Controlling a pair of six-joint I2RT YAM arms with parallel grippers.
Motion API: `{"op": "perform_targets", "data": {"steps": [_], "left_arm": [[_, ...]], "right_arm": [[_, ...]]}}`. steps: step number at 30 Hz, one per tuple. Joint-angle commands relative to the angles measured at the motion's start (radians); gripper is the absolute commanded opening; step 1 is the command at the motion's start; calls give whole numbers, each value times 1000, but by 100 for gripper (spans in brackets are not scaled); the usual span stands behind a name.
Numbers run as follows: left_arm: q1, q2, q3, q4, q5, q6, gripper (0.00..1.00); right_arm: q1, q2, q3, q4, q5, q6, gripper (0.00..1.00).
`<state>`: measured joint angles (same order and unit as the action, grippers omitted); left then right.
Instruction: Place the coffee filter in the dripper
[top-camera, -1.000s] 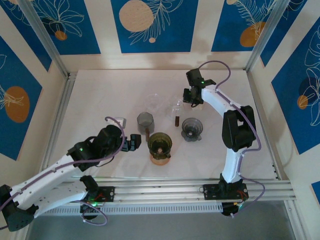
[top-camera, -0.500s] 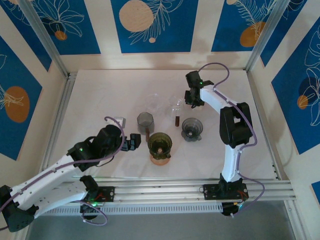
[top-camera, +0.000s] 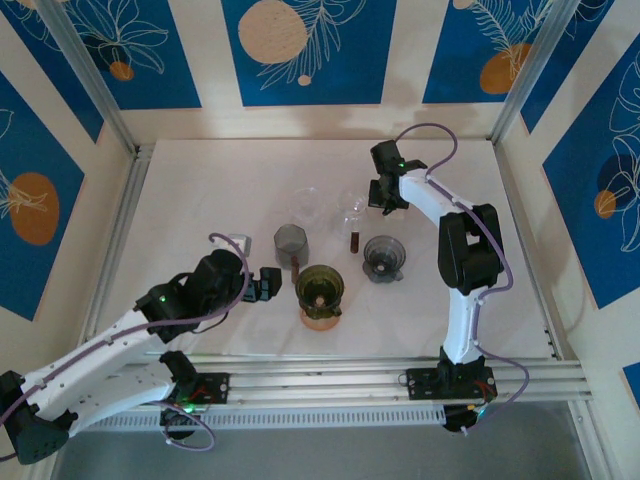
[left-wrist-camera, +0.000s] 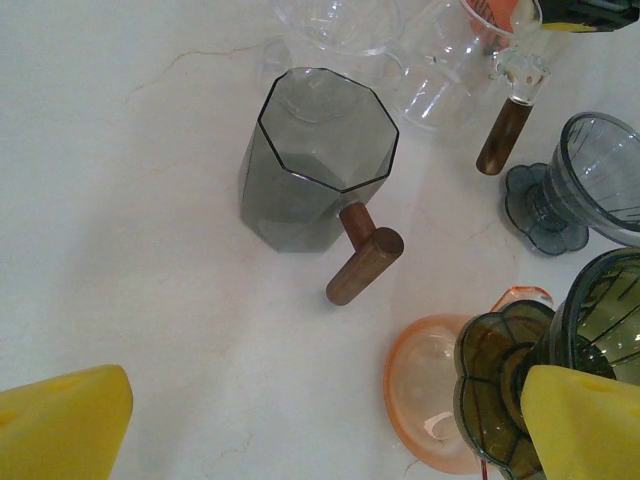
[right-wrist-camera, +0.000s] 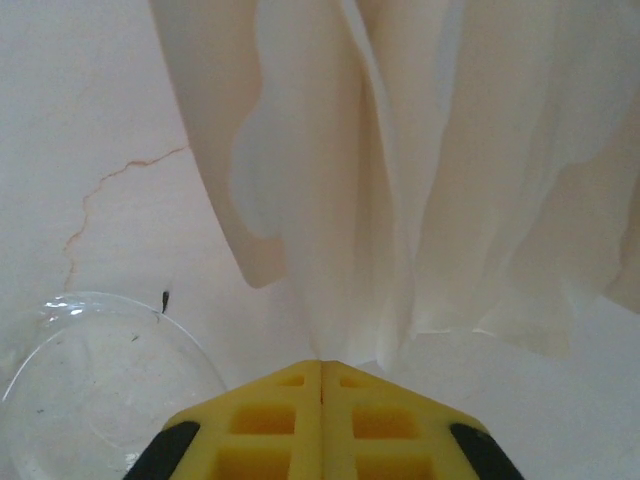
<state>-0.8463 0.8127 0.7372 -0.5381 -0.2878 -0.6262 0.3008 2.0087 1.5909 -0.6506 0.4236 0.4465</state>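
Nearest us, our left tool (top-camera: 268, 284) stands wide apart beside the green dripper (top-camera: 319, 286). Farther back, our right tool (right-wrist-camera: 322, 375) is clamped on the coffee filter (right-wrist-camera: 400, 180). We judge the filter to be light, limp, easily torn paper, best pinched at its folded edge.

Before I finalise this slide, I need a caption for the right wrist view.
Right gripper shut on the pleated white coffee filter, clear glass dish at lower left.
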Motion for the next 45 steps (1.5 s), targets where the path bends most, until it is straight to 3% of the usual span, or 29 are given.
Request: {"op": "perform_targets", "data": {"steps": [1, 21, 24, 26, 45], "left_arm": [[15, -10, -16, 14, 14, -7, 100], [23, -12, -23, 24, 26, -13, 100], [23, -9, -27, 29, 28, -16, 100], [24, -7, -28, 30, 32, -18, 100], [33, -7, -30, 29, 38, -21, 100]], "right_arm": [[7, 12, 31, -10, 25, -11, 2], [30, -125, -13, 4, 19, -43, 0], [27, -86, 20, -36, 0, -35, 18], [27, -55, 35, -51, 1, -35, 24], [13, 58, 93, -67, 68, -38, 27]]}}
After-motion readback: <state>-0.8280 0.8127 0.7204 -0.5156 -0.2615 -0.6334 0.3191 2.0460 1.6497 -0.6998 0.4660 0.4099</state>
